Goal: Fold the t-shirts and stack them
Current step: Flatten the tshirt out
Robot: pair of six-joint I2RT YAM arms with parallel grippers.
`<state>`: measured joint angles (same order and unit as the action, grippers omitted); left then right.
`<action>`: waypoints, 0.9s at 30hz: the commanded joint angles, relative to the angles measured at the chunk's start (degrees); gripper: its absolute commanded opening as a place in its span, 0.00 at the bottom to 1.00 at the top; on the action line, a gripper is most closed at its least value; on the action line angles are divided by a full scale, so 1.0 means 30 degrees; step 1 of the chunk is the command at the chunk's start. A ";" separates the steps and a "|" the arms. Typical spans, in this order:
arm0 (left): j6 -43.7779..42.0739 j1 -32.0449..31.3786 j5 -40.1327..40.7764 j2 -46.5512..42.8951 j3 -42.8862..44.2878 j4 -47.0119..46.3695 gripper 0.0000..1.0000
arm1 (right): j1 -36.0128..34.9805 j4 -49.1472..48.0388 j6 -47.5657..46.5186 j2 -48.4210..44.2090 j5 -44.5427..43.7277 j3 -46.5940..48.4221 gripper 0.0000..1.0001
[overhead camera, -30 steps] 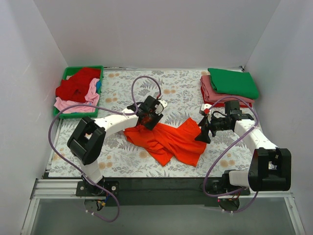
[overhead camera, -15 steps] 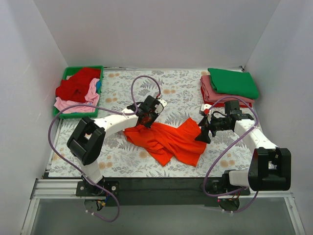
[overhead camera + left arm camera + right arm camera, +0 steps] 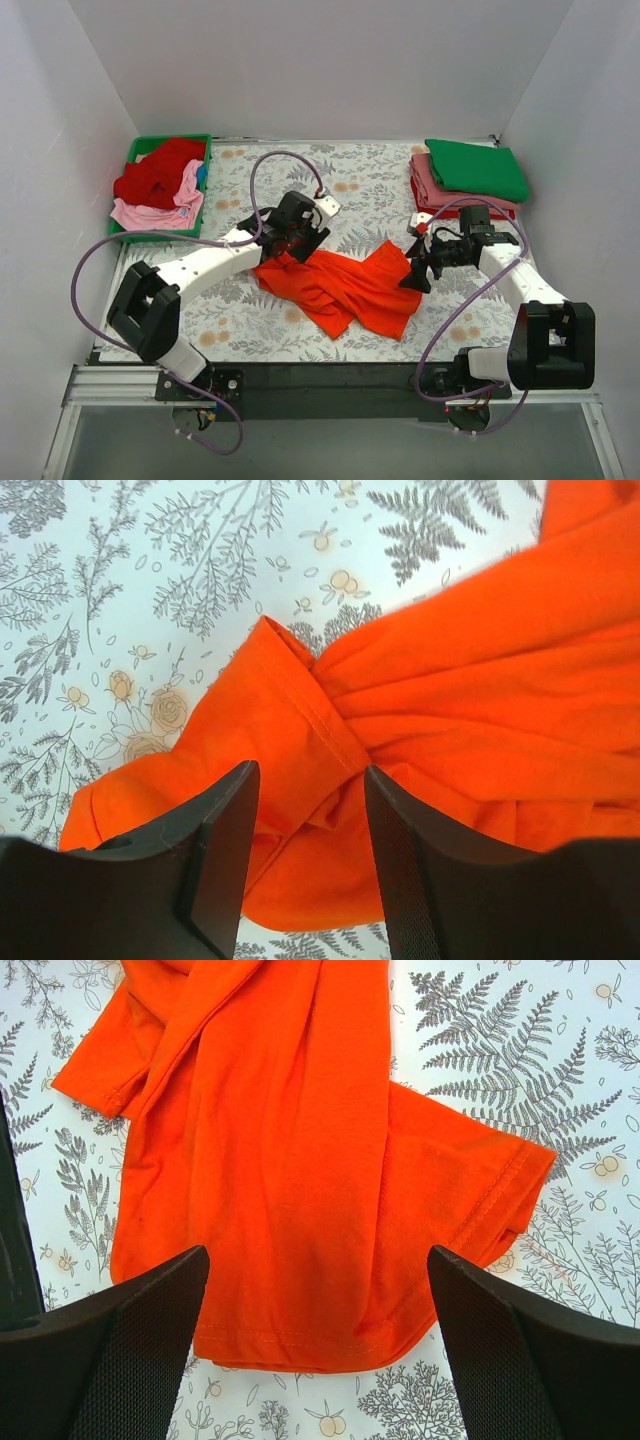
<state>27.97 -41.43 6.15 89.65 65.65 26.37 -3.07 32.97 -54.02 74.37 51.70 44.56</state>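
Currently, far left: loose red and pink t-shirts heaped in the green tray. Left tool is half open, jaws well above the orange t-shirt, nothing pinched. The shirt lies crumpled mid-table. Right tool is wide open above its right hem, empty. Folded stack sits far right. Step looks like flattening the orange one; next, each tool needs an edge grip, then pull apart.

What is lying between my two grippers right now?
The crumpled bright orange cloth t-shirt spans the stretch between the left gripper and the right gripper, clearest in the top external view.
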 commanded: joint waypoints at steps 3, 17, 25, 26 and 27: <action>-0.1704 -0.0398 -0.0296 -0.0351 -0.1052 -0.0088 0.45 | -0.0001 0.0201 -0.0216 0.0055 0.0285 0.0031 0.96; -0.2583 -0.0721 0.2109 0.1788 -0.0525 -0.0617 0.45 | 0.0057 0.0376 -0.0362 0.0201 0.0344 0.0031 0.96; -0.2584 -0.0751 0.2284 0.1934 -0.0613 -0.0704 0.44 | 0.0115 0.0465 -0.0451 0.0289 0.0403 0.0089 0.96; -0.2555 -0.0751 0.2343 0.2137 -0.0613 -0.0704 0.43 | 0.0115 0.0494 -0.0451 0.0289 0.0432 0.0061 0.96; -0.2525 -0.0751 0.2431 0.2284 -0.0468 -0.0733 0.42 | 0.0115 0.0465 -0.0451 0.0289 0.0403 0.0089 0.96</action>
<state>20.80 -43.35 11.68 95.98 62.63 25.19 -3.01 33.28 -54.35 75.18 51.70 44.56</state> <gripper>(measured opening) 0.428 0.960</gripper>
